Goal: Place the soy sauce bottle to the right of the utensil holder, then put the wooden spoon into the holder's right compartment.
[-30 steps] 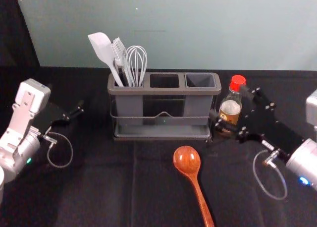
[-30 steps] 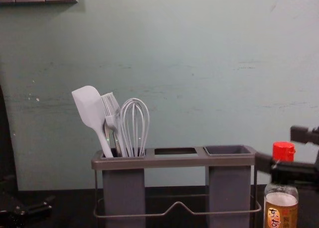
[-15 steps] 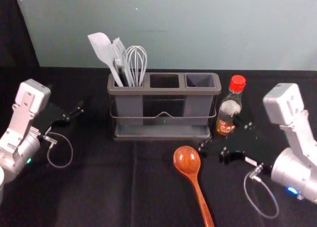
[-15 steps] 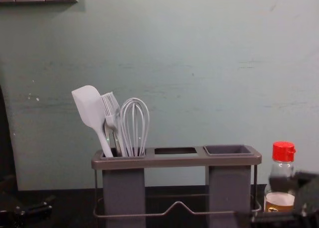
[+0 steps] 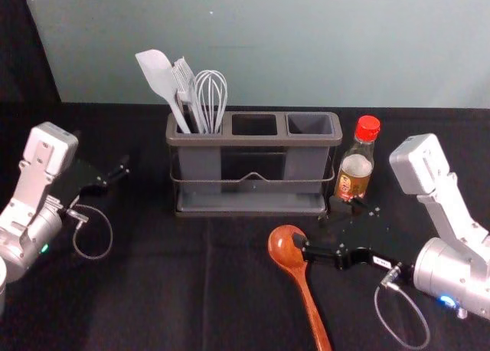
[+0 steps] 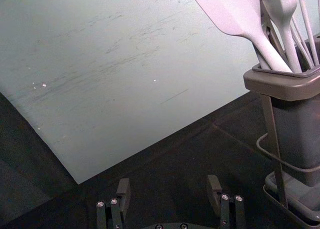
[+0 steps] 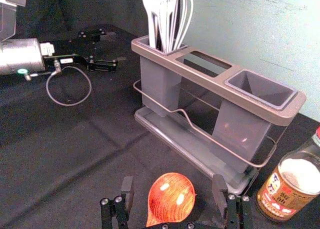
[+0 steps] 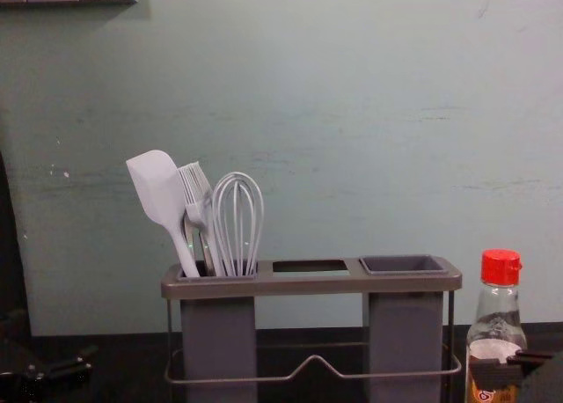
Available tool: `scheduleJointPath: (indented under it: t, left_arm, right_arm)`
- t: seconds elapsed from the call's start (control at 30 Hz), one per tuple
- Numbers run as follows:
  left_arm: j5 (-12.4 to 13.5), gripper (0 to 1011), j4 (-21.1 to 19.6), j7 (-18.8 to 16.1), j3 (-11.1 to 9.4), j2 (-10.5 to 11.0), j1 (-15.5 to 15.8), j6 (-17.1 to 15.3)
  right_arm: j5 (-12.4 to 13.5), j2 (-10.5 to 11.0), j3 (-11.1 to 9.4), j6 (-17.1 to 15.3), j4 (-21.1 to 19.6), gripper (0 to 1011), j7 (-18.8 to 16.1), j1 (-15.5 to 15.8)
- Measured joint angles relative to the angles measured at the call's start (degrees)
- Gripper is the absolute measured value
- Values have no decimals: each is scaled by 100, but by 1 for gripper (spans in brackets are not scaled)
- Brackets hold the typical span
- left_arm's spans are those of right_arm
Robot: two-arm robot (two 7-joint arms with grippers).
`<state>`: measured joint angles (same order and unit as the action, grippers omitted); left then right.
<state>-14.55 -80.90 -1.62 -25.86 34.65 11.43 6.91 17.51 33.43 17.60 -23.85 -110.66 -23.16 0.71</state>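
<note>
The soy sauce bottle [image 5: 354, 165] stands upright just right of the grey utensil holder [image 5: 254, 139], also seen in the chest view as a red-capped bottle [image 8: 500, 311]. The wooden spoon [image 5: 289, 247] lies on the cloth before the holder, handle toward the robot. My right gripper [image 5: 320, 227] is low, in front of the bottle and beside the spoon's bowl. In the right wrist view, my right gripper [image 7: 173, 193] is open, with the spoon bowl [image 7: 171, 196] showing between its fingers, ungripped. My left gripper [image 5: 115, 175] is parked at the left; in its wrist view the left gripper [image 6: 169, 193] is open and empty.
A white spatula [image 5: 157, 75], a brush and a whisk [image 5: 211, 94] stand in the holder's left compartment. The middle opening [image 5: 254, 125] and right compartment [image 5: 309, 124] hold nothing. A pale wall [image 5: 306, 44] rises behind the black cloth.
The right gripper has moved back from around the bottle, down and leftward to the spoon's bowl. The bottle has been let go and stands free. The left arm has stayed still.
</note>
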Motion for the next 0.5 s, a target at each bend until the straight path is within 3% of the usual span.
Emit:
scheduleJointPath:
  t: [0.5]
  left_arm:
    - [0, 1005, 0, 0, 0, 0, 0, 0]
  right_arm:
    - [-14, -8, -10, 1, -13, 1003, 0, 7]
